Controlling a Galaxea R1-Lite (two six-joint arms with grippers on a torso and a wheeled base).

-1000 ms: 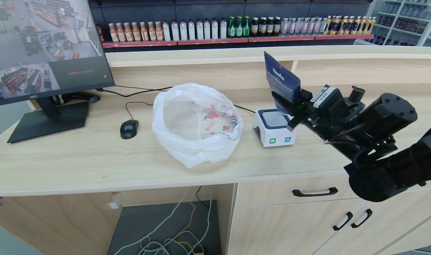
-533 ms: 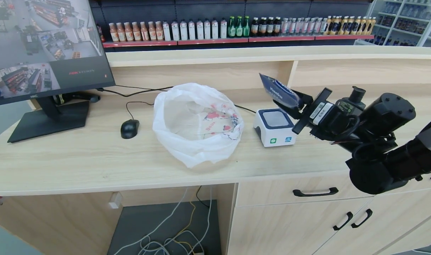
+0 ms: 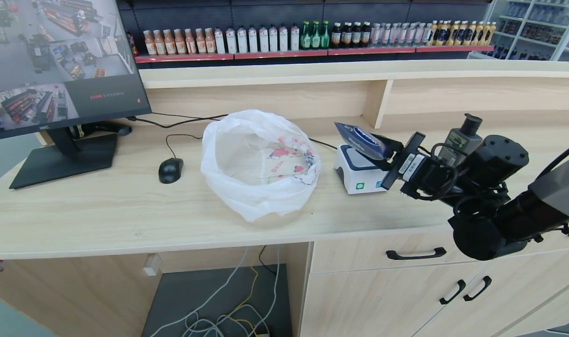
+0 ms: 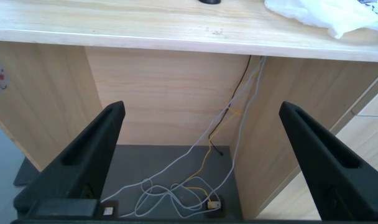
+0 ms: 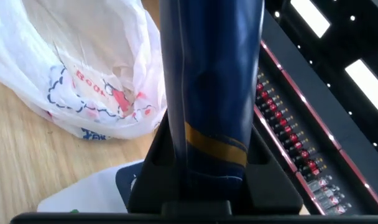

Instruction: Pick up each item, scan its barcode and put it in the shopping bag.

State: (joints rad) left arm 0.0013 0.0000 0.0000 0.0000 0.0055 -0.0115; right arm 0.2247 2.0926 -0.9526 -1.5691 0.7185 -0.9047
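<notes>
Over the last second the right fingers (image 3: 393, 171) have been tipping the blue packet (image 3: 361, 140) down from upright; it is now lying almost flat, just above the glass top of the scanner (image 3: 359, 180). I cannot tell whether it is touching. The right fingers are gripping the packet at its end nearest the arm, one on each face. The scanner is sitting toward the back edge of the counter (image 3: 125, 210), right of the middle, with the shopping bag (image 3: 258, 187) standing open just beside it at the counter's middle.

The left fingers (image 4: 89, 155) are hanging spread wide, holding nothing, below the counter's front edge.

Progress, as I judge it: pick-up done, scan step going on, bagging of this packet not yet done. Red print is showing through the bag; I cannot tell whether anything is lying inside.
</notes>
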